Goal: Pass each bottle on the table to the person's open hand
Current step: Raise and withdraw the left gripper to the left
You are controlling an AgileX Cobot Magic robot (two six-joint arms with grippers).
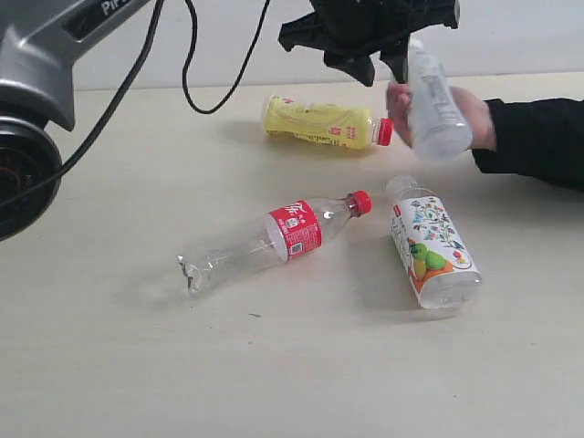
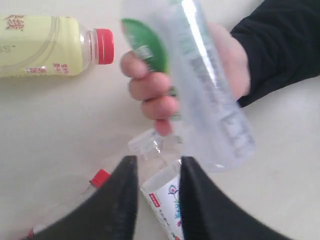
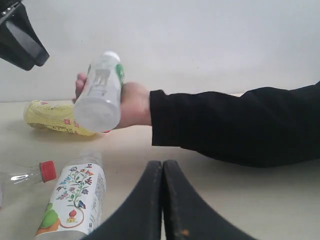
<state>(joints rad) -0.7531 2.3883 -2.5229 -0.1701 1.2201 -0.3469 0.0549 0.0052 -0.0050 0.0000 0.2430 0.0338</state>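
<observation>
The person's open hand (image 1: 476, 114) has closed round the clear green-label bottle (image 1: 436, 105), held above the table (image 1: 109, 356). My left gripper (image 1: 383, 69) hangs open just above and beside that bottle's cap, not gripping it. In the left wrist view the left gripper (image 2: 156, 162) has an empty gap between its jaws, with the green-label bottle (image 2: 210, 100) and hand (image 2: 150, 90) beyond it. Lying on the table are the yellow bottle (image 1: 315, 121), the red-label bottle (image 1: 292, 230) and the floral bottle (image 1: 429, 242). My right gripper (image 3: 163, 162) is shut and empty, well above the table.
The black sleeve (image 1: 538, 137) reaches in from the right edge. The left arm's grey body (image 1: 36, 64) and a black cable (image 1: 187, 82) fill the upper left. The back wall (image 3: 200, 40) stands behind the table.
</observation>
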